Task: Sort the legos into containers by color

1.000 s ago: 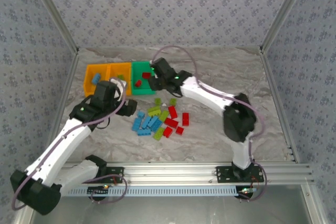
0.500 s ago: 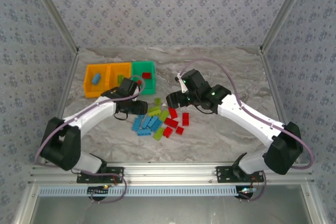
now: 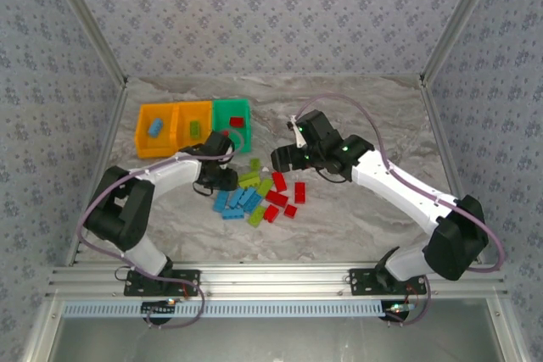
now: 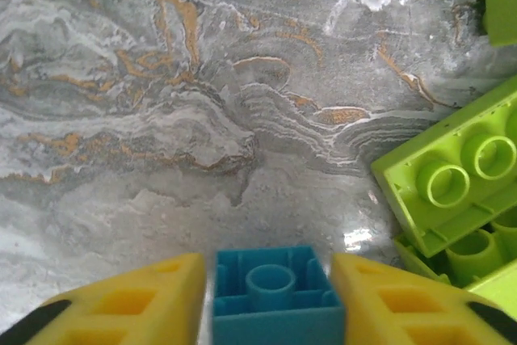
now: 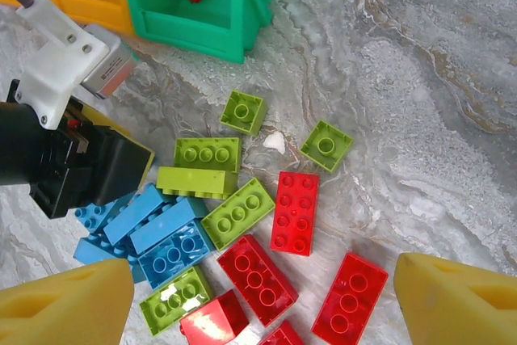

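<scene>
"Marbled grey bench [image 3: 365, 116], patterned walls [image 3: 254, 14] on three sides. Where did the containers stand?"

"At the far left of the bench, three in a row, side against side: the left orange bin [image 3: 153, 151], the middle orange bin [image 3: 193, 106], then the green bin [image 3: 231, 103]. The left one held a blue lego [image 3: 156, 127], the middle one a lime lego [image 3: 194, 128], the green one a red lego [image 3: 237, 122]."

"And the rest?"

"The loose legos [image 3: 259, 191] lay in a heap on the bench just in front of the bins, blue pieces to the left, lime in the middle, red to the right."

"What of the left claw?"

"The left claw [image 4: 269, 268] was low at the blue end of the heap. Its yellow fingers [image 4: 129, 300] were clamped on a blue brick [image 4: 277, 313], one against each side, its hollow underside facing the wrist camera. Lime bricks [image 4: 452, 183] lay just to the right in that view. Whether the blue brick was touching the bench or off it, I could not tell."

"And the right claw?"

"The right claw [image 5: 264, 296] hung over the red side of the heap, its two fingers [image 5: 460, 300] spread wide apart with nothing gripped between them. Red bricks [image 5: 295, 212] and lime ones lay on the bench beneath it, and the left arm's black wrist [image 5: 69, 171] stood beside the blue pieces."
</scene>
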`<state>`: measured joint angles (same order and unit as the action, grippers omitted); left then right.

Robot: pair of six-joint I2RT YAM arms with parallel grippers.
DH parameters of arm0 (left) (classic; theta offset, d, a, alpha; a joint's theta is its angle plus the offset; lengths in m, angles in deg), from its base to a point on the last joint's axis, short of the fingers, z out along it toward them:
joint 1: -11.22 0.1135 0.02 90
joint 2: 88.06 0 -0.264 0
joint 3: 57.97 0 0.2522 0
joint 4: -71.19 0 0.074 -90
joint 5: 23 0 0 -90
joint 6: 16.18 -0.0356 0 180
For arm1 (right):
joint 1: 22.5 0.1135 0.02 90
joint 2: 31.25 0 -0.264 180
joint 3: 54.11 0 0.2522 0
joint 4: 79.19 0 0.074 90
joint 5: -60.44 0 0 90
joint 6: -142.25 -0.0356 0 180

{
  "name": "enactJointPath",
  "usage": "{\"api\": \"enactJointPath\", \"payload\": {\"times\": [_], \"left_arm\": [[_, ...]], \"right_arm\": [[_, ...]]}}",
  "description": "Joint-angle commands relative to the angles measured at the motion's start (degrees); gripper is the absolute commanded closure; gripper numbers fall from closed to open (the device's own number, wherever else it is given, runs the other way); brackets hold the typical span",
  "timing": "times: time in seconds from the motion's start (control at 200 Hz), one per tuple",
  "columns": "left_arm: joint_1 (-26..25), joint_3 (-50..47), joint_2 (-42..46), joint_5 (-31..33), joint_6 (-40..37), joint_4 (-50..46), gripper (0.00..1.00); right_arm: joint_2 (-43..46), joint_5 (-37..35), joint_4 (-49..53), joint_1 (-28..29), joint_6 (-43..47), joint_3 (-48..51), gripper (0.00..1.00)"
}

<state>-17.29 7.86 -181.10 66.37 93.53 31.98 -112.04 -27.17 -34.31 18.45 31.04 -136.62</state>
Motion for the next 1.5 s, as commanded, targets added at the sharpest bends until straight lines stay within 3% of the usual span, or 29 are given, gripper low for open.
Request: {"api": "enactJointPath", "payload": {"times": [0.0, 0.145, 0.35, 0.445, 0.585, 0.825, 0.984, 1.179, 1.354, 1.494], "left_arm": [[-0.2, -0.5, 1.6, 0.6, 0.9, 0.8, 0.64], [1.7, 0.1, 11.6, 9.7, 0.9, -0.5, 0.69], [16.2, 5.6, 18.0, 16.2, 1.3, 0.7, 0.67], [20.3, 8.7, 13.6, 20.4, 1.9, 4.1, 0.67], [25.5, 16.0, 3.0, 21.5, 2.1, 7.0, 0.67], [32.5, 27.0, -14.3, 13.5, 4.4, 8.0, 0.64], [32.9, 29.6, -17.0, 12.1, 2.8, 7.3, 0.54], [33.0, 25.8, -10.6, 11.4, 3.7, 7.8, 0.47], [31.4, 16.1, 8.3, 4.2, 8.6, 9.8, 0.48], [21.8, 11.0, 25.5, 5.5, 3.1, 6.9, 0.48]], "right_arm": [[-0.1, 0.5, 0.2, -0.1, -1.2, -0.5, 0.14], [0.5, 1.3, 0.4, 0.0, -1.2, -0.8, 0.14], [1.6, 1.4, -2.2, -0.3, -0.7, 1.9, 0.13], [1.6, 2.4, -2.4, -0.7, -0.4, 2.1, 0.13], [3.7, 2.7, 0.4, -0.8, 0.7, 2.0, 0.13], [9.9, 0.9, 2.3, -1.0, -0.5, 6.6, 0.13], [13.3, -0.8, 2.0, -1.6, -1.9, 10.2, 0.12], [12.8, -1.4, -0.8, -3.4, -4.8, 12.5, 0.12], [6.8, -1.6, -2.5, -5.2, -7.9, 11.4, 0.12], [-1.7, -0.4, -1.0, -5.9, -8.7, 7.7, 0.13]]}}
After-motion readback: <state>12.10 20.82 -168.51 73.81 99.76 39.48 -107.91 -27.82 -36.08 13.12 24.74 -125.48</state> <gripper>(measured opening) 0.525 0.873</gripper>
